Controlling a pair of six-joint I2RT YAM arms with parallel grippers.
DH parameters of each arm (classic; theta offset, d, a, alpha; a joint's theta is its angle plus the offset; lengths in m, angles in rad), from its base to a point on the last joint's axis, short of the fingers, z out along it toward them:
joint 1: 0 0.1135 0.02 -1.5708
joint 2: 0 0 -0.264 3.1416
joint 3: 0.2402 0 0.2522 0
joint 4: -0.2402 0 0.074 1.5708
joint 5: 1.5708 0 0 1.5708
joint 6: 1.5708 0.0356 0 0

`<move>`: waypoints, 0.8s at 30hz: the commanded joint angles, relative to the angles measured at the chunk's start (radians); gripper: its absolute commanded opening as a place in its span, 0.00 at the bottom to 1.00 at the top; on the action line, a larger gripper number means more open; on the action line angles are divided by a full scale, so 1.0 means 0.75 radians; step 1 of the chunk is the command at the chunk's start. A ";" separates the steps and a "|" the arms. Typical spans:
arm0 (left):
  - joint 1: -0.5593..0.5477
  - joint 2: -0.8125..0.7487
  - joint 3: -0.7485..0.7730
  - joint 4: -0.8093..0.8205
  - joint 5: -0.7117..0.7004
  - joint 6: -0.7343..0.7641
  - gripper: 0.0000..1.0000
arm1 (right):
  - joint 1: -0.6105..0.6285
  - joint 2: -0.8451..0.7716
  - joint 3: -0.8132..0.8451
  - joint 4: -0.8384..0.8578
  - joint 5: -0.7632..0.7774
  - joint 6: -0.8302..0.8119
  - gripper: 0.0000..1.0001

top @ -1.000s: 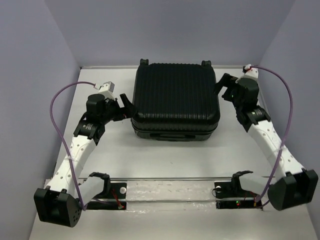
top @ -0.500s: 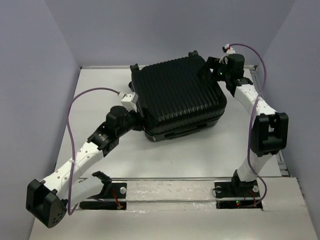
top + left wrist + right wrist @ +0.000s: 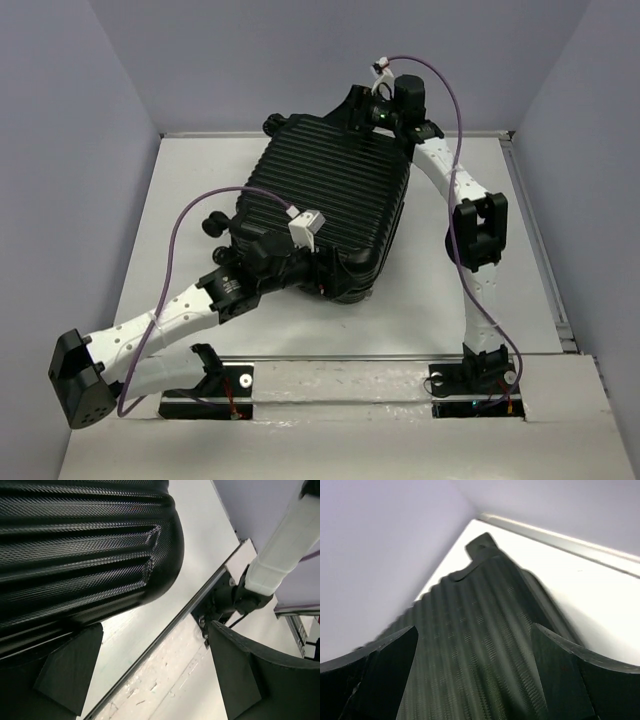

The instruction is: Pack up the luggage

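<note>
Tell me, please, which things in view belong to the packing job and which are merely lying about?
Part of the job:
- suitcase, closed, turned askew on the table
- left gripper, open, at its near corner
- right gripper, open, at its far edge

Just there:
- table
- purple cables on the arms
- Nothing loose to pack is visible.

The luggage (image 3: 330, 200), a closed black ribbed hard-shell case (wheels toward the far-left), lies skewed on the table.

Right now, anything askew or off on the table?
Yes: the luggage sits skewed, turned diagonal to the table edges, lid shut. The left hand is at its near corner, the right hand over its far corner. No visible damage.
</note>
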 commanded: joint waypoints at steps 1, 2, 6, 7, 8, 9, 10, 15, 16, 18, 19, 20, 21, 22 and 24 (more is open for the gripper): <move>0.082 0.056 0.201 0.172 -0.175 0.102 0.99 | 0.054 -0.109 0.132 -0.095 -0.162 0.110 1.00; 0.102 0.064 0.215 0.170 -0.167 0.106 0.99 | 0.054 -0.142 0.128 -0.095 -0.151 0.087 1.00; 0.188 0.097 0.246 0.164 -0.152 0.110 0.99 | 0.038 -0.339 0.070 -0.080 -0.096 -0.020 1.00; 0.193 0.103 0.248 0.154 -0.152 0.119 0.99 | 0.026 -0.418 0.062 -0.080 -0.096 -0.048 1.00; 0.195 0.115 0.254 0.152 -0.152 0.119 0.99 | 0.025 -0.465 0.022 -0.080 -0.094 -0.061 1.00; 0.197 0.117 0.254 0.152 -0.146 0.119 0.99 | 0.025 -0.518 -0.021 -0.076 -0.090 -0.081 1.00; 0.197 0.117 0.252 0.152 -0.146 0.115 0.99 | 0.025 -0.582 -0.082 -0.058 -0.082 -0.138 1.00; 0.197 0.036 0.201 0.148 -0.130 0.098 0.99 | 0.025 -1.119 -0.783 0.117 0.130 -0.216 0.80; 0.193 0.015 0.187 0.140 -0.118 0.096 0.99 | 0.025 -1.359 -1.127 0.191 0.192 -0.220 0.61; 0.174 -0.038 0.134 0.127 -0.077 0.092 0.99 | 0.025 -1.606 -1.480 0.236 0.387 -0.204 0.21; 0.156 -0.052 0.119 0.107 -0.075 0.084 0.99 | 0.013 -1.840 -1.808 0.271 0.445 -0.178 0.13; 0.109 -0.065 0.103 0.097 -0.077 0.076 0.99 | 0.013 -1.939 -1.957 0.283 0.472 -0.157 0.09; 0.086 -0.081 0.074 0.087 -0.087 0.066 0.99 | 0.013 -2.030 -2.082 0.284 0.539 -0.137 0.08; 0.054 -0.087 0.058 0.084 -0.095 0.051 0.99 | 0.013 -2.197 -2.199 0.284 0.534 -0.080 0.08; -0.038 -0.093 0.017 0.084 -0.156 0.023 0.99 | 0.013 -2.351 -2.475 0.284 0.518 0.002 0.19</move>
